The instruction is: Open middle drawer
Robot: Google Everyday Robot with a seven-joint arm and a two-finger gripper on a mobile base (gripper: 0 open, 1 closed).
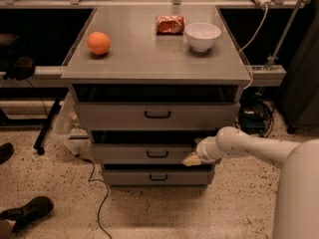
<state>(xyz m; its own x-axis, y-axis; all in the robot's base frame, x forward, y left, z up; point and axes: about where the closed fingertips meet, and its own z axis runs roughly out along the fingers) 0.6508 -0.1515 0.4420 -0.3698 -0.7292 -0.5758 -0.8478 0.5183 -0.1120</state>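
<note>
A gray cabinet holds three drawers, each with a black bar handle. The middle drawer (134, 153) has its handle (157, 154) at centre and stands slightly out, with a dark gap above its front. The top drawer (119, 116) also juts out a little. The bottom drawer (124, 177) sits below, with the smallest front. My white arm reaches in from the right, and the gripper (191, 159) sits at the right part of the middle drawer's front, about level with the handle and to its right.
On the cabinet top (139, 54) lie an orange (98, 43), a red snack bag (170, 24) and a white bowl (203, 36). A cable (99, 193) trails on the floor at the left. A person's shoe (27, 212) is at the lower left. Cords and gear stand at the right.
</note>
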